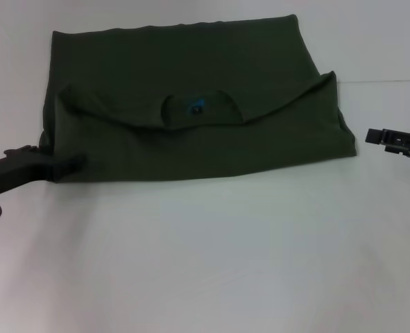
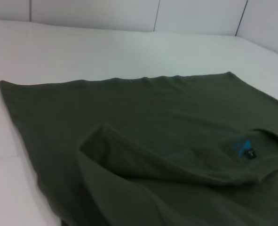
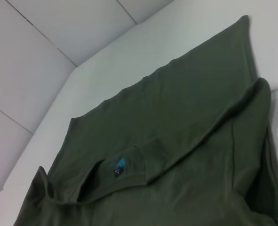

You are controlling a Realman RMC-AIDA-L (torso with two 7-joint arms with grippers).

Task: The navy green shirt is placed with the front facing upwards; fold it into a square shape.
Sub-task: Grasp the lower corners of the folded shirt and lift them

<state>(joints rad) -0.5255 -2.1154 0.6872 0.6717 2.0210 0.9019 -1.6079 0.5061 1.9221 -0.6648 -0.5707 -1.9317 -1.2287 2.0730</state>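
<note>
We find the left gripper (image 1: 76, 163) low at the near left corner of the shirt (image 1: 191, 104), its dark fingers pressed onto or into the cloth edge there; we cannot tell from any view whether the fingers are spread or pinching the cloth. The right gripper (image 1: 372, 136) hangs just off the shirt's right edge, apart from the cloth and holding nothing; we cannot confirm how far its fingers are parted.

We see the shirt lying flat on the white table (image 1: 205, 263), toward the far side and centred left to right. It is folded across its width, so a plain green layer lies on top of the rest. The collar (image 1: 198, 107) sits at the middle of the fold line, with a small dark label (image 1: 197, 108) and a blue mark visible inside the neck opening. The folded layer's edge runs in a shallow curve from the left side to the right, rising into a raised corner at the right end. In the right wrist view the same fold (image 3: 209, 132) stands slightly lifted off the layer beneath.

Behind the table we see pale wall panels (image 2: 129, 14).
</note>
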